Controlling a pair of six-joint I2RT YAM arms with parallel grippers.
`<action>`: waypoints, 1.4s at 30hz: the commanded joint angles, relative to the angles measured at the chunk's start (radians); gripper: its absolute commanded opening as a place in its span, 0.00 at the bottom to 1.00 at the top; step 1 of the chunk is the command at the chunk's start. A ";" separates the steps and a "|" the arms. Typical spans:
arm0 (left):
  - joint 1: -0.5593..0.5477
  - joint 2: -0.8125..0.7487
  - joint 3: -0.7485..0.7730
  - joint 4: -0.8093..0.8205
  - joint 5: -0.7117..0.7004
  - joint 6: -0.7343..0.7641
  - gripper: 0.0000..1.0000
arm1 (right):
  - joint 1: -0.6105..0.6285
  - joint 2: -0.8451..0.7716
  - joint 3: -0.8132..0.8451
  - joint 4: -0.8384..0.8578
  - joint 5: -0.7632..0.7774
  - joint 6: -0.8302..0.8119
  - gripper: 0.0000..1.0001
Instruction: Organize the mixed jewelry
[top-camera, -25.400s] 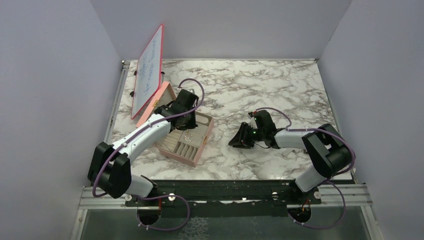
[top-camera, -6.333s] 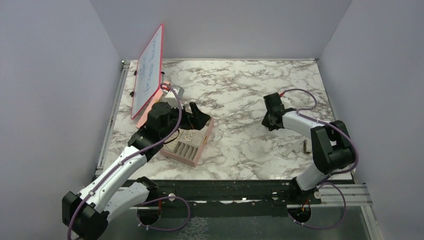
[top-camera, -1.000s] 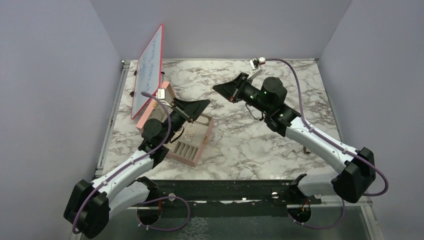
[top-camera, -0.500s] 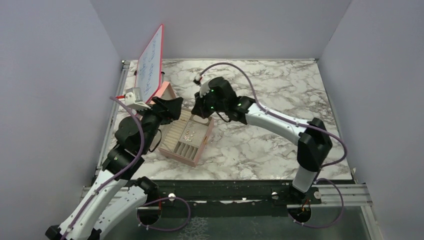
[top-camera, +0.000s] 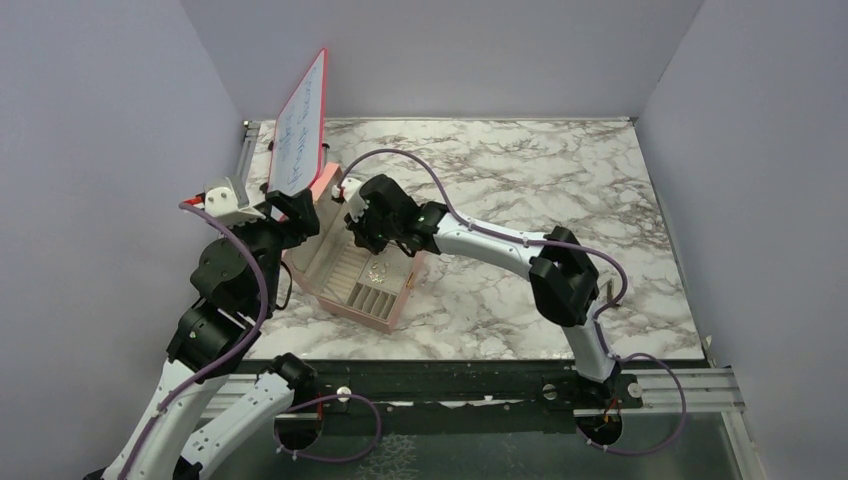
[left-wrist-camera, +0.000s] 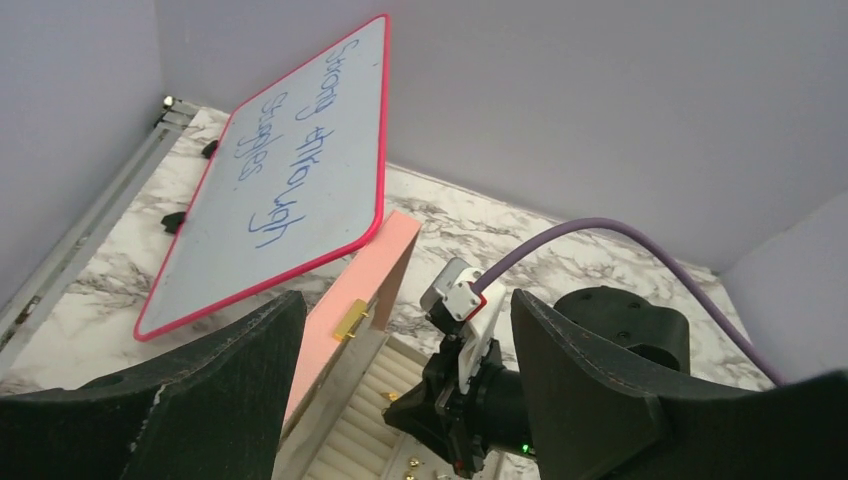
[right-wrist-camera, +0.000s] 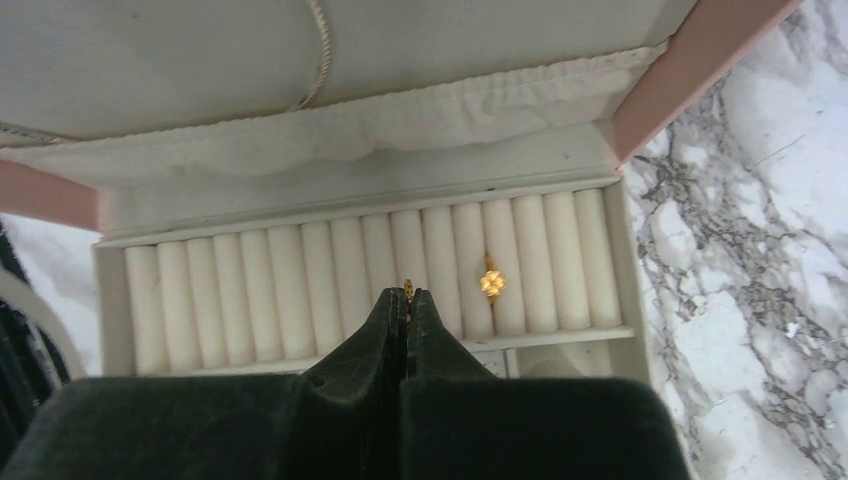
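the right end effector is pinched shut on a tiny gold piece, just over the cushion rolls of the pink box, near a gold flower stud already seated. the left end effector hangs wide open, holding nothing. the other jewelry lies loose in a nearer compartment. my worry: the piece is held only by the very tips, so it may twist out or land atop a roll, not in a groove.
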 joint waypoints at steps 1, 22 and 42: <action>-0.003 0.012 0.027 -0.038 -0.070 0.049 0.77 | 0.004 0.051 0.063 -0.006 0.055 -0.075 0.01; -0.003 0.031 0.011 -0.040 -0.100 0.049 0.78 | 0.007 0.125 0.114 -0.048 -0.050 -0.134 0.01; -0.002 0.039 -0.003 -0.040 -0.102 0.047 0.79 | 0.006 0.195 0.164 -0.127 -0.002 -0.182 0.01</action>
